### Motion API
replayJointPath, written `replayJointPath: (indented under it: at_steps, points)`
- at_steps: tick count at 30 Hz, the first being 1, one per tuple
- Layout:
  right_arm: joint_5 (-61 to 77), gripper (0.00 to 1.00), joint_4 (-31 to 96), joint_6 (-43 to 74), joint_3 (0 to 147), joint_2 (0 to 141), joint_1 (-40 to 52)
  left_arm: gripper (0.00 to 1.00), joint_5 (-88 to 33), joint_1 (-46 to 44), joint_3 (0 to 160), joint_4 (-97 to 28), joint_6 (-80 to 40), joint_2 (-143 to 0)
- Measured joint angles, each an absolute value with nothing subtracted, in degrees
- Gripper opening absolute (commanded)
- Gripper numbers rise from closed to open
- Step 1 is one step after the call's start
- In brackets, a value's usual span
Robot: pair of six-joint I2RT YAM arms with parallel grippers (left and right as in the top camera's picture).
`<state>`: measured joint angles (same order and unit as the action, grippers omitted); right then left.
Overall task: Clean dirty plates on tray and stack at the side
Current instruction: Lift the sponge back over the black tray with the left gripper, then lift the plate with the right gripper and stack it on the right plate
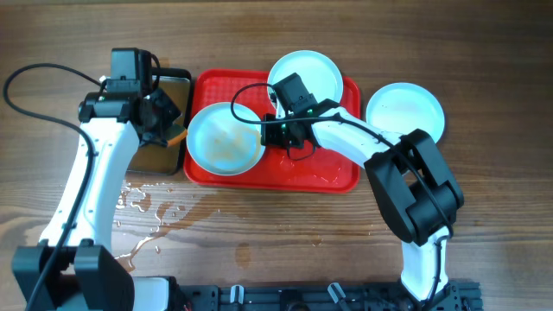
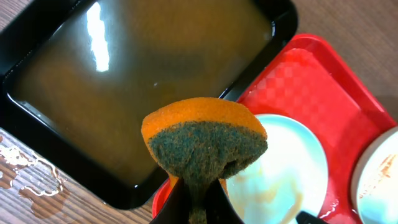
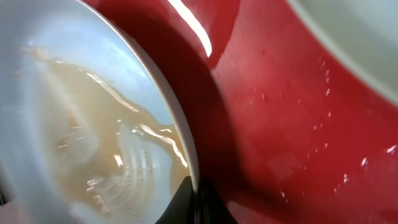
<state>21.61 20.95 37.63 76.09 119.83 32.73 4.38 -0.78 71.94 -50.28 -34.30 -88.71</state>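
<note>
1 plate (image 1: pixel 405 111) lies off the tray (image 1: pixel 337 177) toward the worktop's right edge; 2 wait on it. Right claw (image 3: pixel 196 202) pinches the streaked plate (image 1: pixel 223 140); left claw (image 2: pixel 198 199) clamps a sponge (image 2: pixel 205 140).

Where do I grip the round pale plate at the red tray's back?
The round pale plate: pinch its thin rim at the far edge, coming from the far side. That edge seems to overhang the rim of the red plastic tray, leaving room under it for a finger; the near side lies under the right arm.
</note>
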Motion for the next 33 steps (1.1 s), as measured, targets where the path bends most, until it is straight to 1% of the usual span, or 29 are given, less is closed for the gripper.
replayJointPath:
  at_steps: [5,8,12,15,20,24,30,33]
  points:
    - [22.65,0.04,25.41,35.38,76.16,119.11,31.81,0.04,4.4,-0.67,71.94,-49.5,-34.3,-89.8]
    - [18.17,0.04,29.04,32.25,76.16,114.85,30.44,0.04,4.43,-0.32,71.94,-48.71,-34.3,-89.8]
    - [6.83,0.04,30.22,28.14,76.16,103.85,30.74,0.04,4.43,0.73,71.94,-48.38,-34.3,-89.8]
    - [-3.25,0.04,30.17,24.88,76.23,98.43,32.51,0.04,4.43,2.02,71.94,-48.38,-34.3,-89.8]
    - [-21.34,0.05,30.02,19.25,76.23,97.38,36.42,0.04,4.43,3.62,71.94,-48.4,-34.3,-89.8]
    - [-34.09,0.04,24.77,12.78,76.23,97.38,40.97,0.04,4.6,3.95,71.94,-48.38,-34.3,-89.82]
    - [-47.62,0.04,14.83,0.6,76.23,97.38,48.8,0.04,4.62,3.95,71.94,-48.36,-34.3,-92.4]
    - [-53.56,0.04,9.67,-5.3,76.23,97.38,51.24,0.04,4.62,3.92,71.94,-48.21,-34.3,-93.78]
